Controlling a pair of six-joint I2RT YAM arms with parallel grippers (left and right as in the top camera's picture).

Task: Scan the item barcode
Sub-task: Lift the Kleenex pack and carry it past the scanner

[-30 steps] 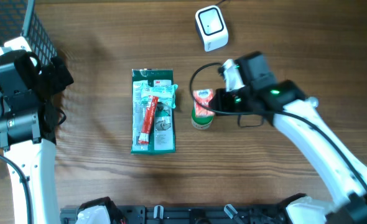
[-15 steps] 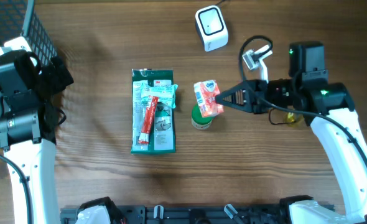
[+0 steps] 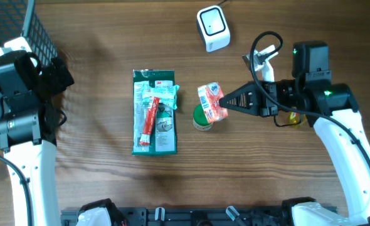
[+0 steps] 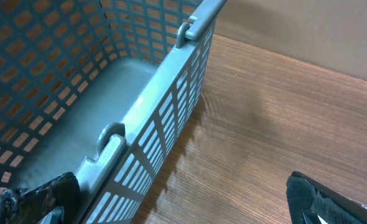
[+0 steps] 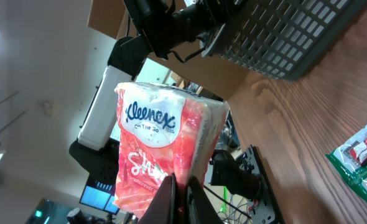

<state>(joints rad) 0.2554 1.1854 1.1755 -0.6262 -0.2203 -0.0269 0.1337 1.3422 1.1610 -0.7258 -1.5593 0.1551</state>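
Kleenex tissue pack [image 3: 211, 102], red and white with a blue logo, is pinched at one edge by the jaws of the right arm [image 3: 335, 119], which are pressed together on the wrapper. The right wrist view shows the pack [image 5: 165, 155] raised off the desk [image 3: 110, 182], logo side facing that camera, with the fingertips [image 5: 171, 190] gripping its lower edge. From overhead the pack sits tilted and overlaps the upper right part of a small green tub [image 3: 201, 120] standing on the desk. A white scanner [image 3: 212, 28] rests near the far edge of the desk, well apart from the pack. A green blister pack [image 3: 155, 112] lies flat to the left of the tub, close to it; whether they touch cannot be told. The left arm [image 3: 22, 125] is at the left edge, and its jaws are spread wide with nothing between them, above bare wood just beside the wall of a grey mesh basket [image 4: 140, 118].
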